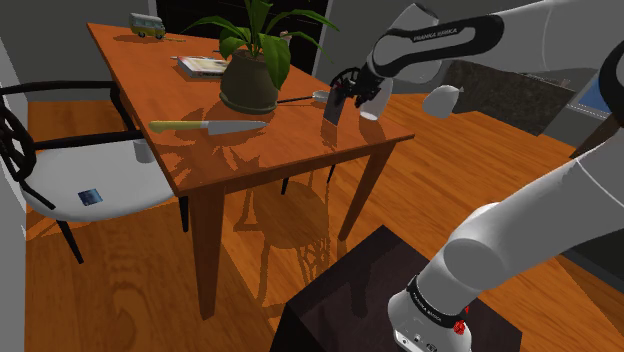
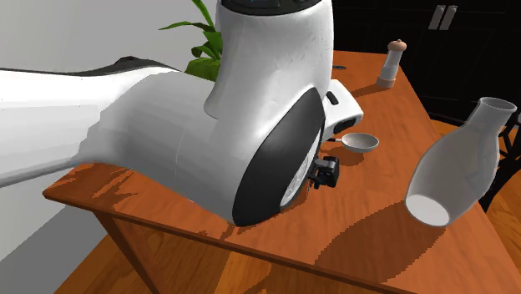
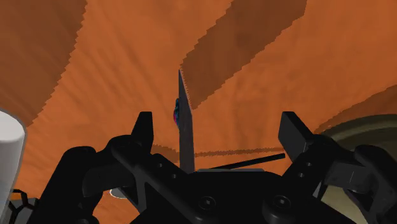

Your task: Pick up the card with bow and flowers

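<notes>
1. The card (image 1: 333, 110) stands upright on its edge at the wooden table (image 1: 130, 80). It is near the potted plant (image 1: 250, 70), on the plant's side toward the shoulder view's right.
2. In the wrist view the card (image 3: 184, 127) shows edge-on as a thin grey blade. A spot of blue and red shows on one face.
3. The gripper (image 1: 342, 102) straddles the card with its fingers (image 3: 145, 130) spread wide. The card stands between them, closer to one finger and touching neither.
4. A spoon (image 1: 318, 96) lies between the plant's pot and the gripper, with its dark handle pointing at the pot.
5. A tall white vase (image 1: 371, 112) sits just past the gripper from the plant.
6. A knife (image 1: 205, 126) with a yellow-green handle lies in front of the plant, and a book (image 1: 203, 66) lies just behind it. A toy van (image 1: 147, 26) is well beyond the plant, at the far corner.
7. In the second exterior view a pepper mill (image 2: 391, 63) stands well apart from the plant's leaves, and the white vase (image 2: 459, 163) is tilted.
</notes>
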